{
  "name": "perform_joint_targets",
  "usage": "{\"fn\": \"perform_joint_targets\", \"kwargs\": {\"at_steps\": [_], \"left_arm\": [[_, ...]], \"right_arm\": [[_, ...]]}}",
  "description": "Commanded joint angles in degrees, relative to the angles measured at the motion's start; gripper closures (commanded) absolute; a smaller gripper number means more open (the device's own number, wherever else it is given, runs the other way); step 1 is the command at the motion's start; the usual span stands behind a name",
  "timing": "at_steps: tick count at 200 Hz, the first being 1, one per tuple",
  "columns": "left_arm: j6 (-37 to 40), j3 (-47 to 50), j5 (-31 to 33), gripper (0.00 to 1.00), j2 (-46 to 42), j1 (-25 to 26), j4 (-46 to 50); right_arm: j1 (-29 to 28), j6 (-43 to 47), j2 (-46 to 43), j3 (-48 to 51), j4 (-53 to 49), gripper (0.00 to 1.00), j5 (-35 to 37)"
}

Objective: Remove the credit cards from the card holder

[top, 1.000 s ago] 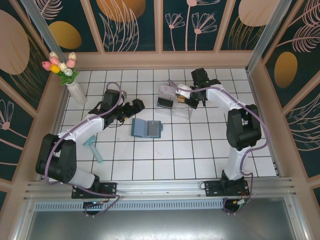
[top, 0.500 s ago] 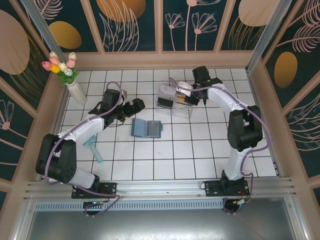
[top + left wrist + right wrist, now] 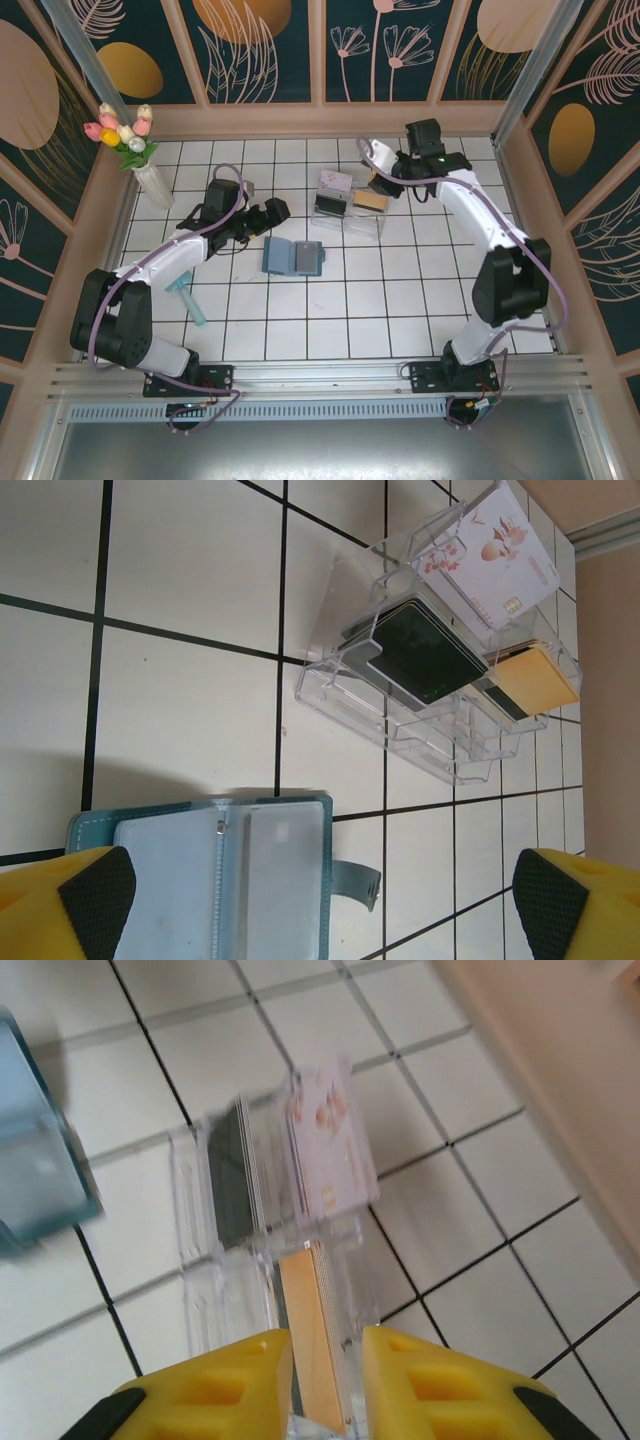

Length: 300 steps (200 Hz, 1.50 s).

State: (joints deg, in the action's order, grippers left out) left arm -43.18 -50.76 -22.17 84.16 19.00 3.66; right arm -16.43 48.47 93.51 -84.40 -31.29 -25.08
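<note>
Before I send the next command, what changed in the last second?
The right gripper drew back from over the clear box toward the far right, leaving the gold card in it. Left gripper, card holder unmoved.

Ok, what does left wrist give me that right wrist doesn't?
Left wrist: the wallet lying open, inner faces plain to see, with the left gripper spread wide over it. Right wrist: the right gripper just above the gold card, and the wallet as a blurred edge. Both: the box with the gold card, dark cards and white card in it.
</note>
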Motion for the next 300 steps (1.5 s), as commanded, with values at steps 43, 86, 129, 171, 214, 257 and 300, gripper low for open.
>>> {"fn": "perform_joint_targets", "kwargs": {"at_steps": [43,86,129,171,214,257,300], "left_arm": [[1.6,6.0,4.0,0.02,-3.7,-0.1,2.2],[1.5,7.8,8.5,0.02,-7.8,-0.2,4.1],[1.2,10.3,10.7,0.01,-9.1,-0.2,5.2],[0.1,14.0,10.8,0.03,-7.7,-0.3,3.4],[-0.5,14.0,9.4,0.22,-4.6,-0.3,2.2],[-0.5,13.4,8.3,0.37,-3.6,-0.2,0.9],[0.8,12.2,4.4,0.54,-0.5,-0.2,-0.4]], "right_arm": [[-2.8,-37.0,-17.6,20.1,25.0,0.70,-6.2],[-7.8,-60.1,-23.3,31.6,34.8,0.60,5.9],[-11.5,-74.2,-20.0,31.8,29.6,0.58,11.8],[-15.5,-81.9,-13.1,28.6,28.6,0.55,8.9],[-19.9,-89.9,-5.1,24.1,30.5,0.49,5.0],[-25.1,-95.8,2.9,19.0,27.9,0.50,7.5],[-29.0,-100.6,9.7,15.8,25.8,0.56,10.6]]}}
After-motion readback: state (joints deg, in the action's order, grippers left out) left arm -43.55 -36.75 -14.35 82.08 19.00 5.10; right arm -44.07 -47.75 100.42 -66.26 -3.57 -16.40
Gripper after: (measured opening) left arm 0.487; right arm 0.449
